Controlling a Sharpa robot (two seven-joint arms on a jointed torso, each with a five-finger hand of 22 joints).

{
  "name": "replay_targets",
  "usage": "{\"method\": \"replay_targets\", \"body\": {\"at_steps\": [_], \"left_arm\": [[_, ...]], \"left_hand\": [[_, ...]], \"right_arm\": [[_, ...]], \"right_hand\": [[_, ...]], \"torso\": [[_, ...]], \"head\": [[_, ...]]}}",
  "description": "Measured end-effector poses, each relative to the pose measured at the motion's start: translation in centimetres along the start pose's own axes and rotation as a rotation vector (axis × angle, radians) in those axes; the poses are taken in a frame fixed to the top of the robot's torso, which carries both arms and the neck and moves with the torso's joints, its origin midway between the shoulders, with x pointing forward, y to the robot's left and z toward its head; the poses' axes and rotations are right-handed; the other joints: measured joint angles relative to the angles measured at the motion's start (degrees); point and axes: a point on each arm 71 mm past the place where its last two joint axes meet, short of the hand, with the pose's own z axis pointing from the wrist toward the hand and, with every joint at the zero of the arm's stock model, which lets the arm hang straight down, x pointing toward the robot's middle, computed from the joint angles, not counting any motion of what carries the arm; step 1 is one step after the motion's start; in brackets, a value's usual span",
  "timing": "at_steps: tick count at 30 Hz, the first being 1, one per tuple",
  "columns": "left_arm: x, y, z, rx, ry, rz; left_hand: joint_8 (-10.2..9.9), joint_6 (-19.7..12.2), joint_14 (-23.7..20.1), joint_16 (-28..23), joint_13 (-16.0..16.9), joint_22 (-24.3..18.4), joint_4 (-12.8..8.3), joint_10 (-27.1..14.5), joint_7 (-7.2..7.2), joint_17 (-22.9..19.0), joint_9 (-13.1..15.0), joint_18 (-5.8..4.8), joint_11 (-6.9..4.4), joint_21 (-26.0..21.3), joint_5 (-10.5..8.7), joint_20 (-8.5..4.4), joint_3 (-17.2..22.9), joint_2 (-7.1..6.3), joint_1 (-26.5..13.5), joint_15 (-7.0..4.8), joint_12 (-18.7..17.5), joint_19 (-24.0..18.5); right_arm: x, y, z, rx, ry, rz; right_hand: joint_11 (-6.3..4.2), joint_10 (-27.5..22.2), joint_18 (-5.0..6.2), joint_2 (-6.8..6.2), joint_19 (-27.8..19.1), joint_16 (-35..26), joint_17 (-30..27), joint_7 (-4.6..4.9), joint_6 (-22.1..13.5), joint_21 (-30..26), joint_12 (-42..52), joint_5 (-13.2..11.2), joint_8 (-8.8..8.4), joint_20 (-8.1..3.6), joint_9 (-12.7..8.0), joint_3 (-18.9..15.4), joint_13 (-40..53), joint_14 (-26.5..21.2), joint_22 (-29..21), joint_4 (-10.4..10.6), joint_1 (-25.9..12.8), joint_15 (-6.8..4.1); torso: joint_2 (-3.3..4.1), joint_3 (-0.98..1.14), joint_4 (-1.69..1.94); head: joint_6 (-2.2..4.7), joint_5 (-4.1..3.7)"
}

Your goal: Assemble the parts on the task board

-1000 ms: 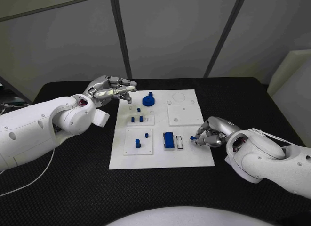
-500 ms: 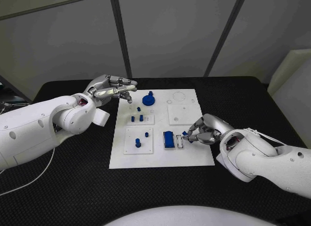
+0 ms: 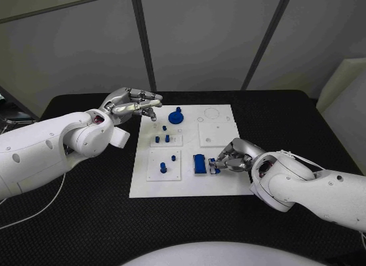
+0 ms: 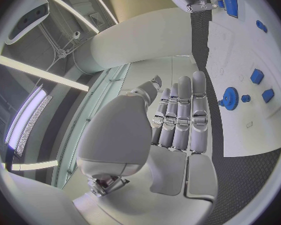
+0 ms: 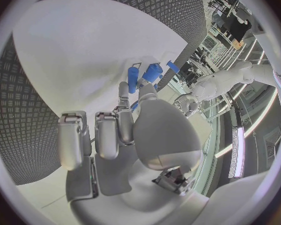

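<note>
The right hand (image 3: 233, 157) pinches a small blue part (image 3: 215, 169) over the board (image 3: 220, 190), apparently beside the blue block (image 3: 199, 163). The left hand (image 3: 133, 103) hovers empty, fingers curled.

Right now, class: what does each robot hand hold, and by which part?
The right hand pinches a small blue part by its middle. The left hand holds nothing.

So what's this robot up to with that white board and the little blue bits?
It is fitting small blue parts into the white task board. Its right hand pinches a small blue piece and holds it by the blue block near the board's front. Its left hand hangs at the board's far left corner, fingers curled, holding nothing, near a blue gear.
</note>
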Motion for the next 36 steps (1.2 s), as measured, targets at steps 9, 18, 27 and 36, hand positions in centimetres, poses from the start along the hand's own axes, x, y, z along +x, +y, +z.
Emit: {"method": "replay_targets", "body": {"at_steps": [9, 18, 27, 36], "left_arm": [[0.01, -0.01, -0.02, 0.000, 0.001, 0.000], [0.00, 0.00, -0.02, -0.001, 0.002, -0.001], [0.00, 0.01, 0.00, -0.001, 0.002, -0.001], [0.00, 0.02, 0.01, -0.001, 0.003, -0.001]], "left_hand": [[0.0, 0.0, 0.0, 0.0, 0.0, 0.0, 0.0, 0.0, 0.00, 0.0, 0.0, 0.00, 0.00, 0.0, 0.00, 0.00, 0.0, 0.00, 0.0, 0.00, 0.0, 0.0], [0.0, 0.0, 0.0, 0.0, 0.0, -0.1, 0.0, 0.0, 0.00, 0.0, 0.1, 0.00, 0.00, 0.0, 0.00, 0.00, 0.0, 0.00, 0.0, 0.00, 0.0, 0.4], [0.0, 0.0, 0.0, 0.0, 0.0, -0.1, 0.0, 0.0, 0.00, 0.0, 0.0, -0.01, 0.00, 0.0, 0.00, 0.00, 0.0, 0.00, 0.0, 0.00, 0.0, 0.4], [0.0, 0.0, 0.0, 0.0, 0.0, -0.1, 0.0, 0.0, 0.00, 0.0, 0.0, 0.00, 0.00, 0.0, 0.00, 0.00, 0.0, 0.00, 0.0, 0.00, 0.0, 0.4]], "right_arm": [[0.29, 0.20, 0.43, 0.017, 0.010, -0.003], [0.41, 0.25, 0.66, 0.025, 0.010, -0.004], [0.46, 0.27, 0.71, 0.026, 0.009, -0.005], [0.18, -0.11, 0.60, 0.030, -0.001, -0.014]], "right_hand": [[-0.01, 0.0, 0.00, -0.18, -0.2, 0.0, 0.0, -0.35, 1.1, 0.0, -0.1, 0.0, 0.34, -0.24, 0.3, -0.4, -0.5, 0.0, 0.0, 0.7, -0.7, -0.01], [-0.41, 0.0, 0.00, -0.95, 0.0, 0.0, 0.0, -0.50, 1.8, 0.0, -0.1, -0.3, 0.62, -0.42, 0.7, -1.1, -2.6, 0.0, 0.0, 2.7, -2.2, -0.42], [-0.61, 0.2, 0.00, -2.48, 0.0, 0.0, 0.0, -0.53, 2.7, 0.0, -0.3, -5.1, 0.62, -0.42, 1.6, -2.9, -4.0, 0.0, 0.0, 7.8, -5.2, -0.42], [-0.60, 0.2, 0.00, -3.12, -0.1, 0.0, 0.0, -0.73, 2.9, 0.0, -0.3, -8.4, 0.62, -0.52, 2.3, -2.8, -3.9, 0.0, 0.0, 9.8, -5.8, -0.42]], "torso": [[0.00, 0.04, -0.04], [-0.03, 0.06, -0.11], [-0.03, 0.06, -0.12], [-0.05, 0.06, -0.12]], "head": [[-0.02, 0.07], [-0.01, 0.15], [-0.04, 0.18], [0.00, 0.09]]}}
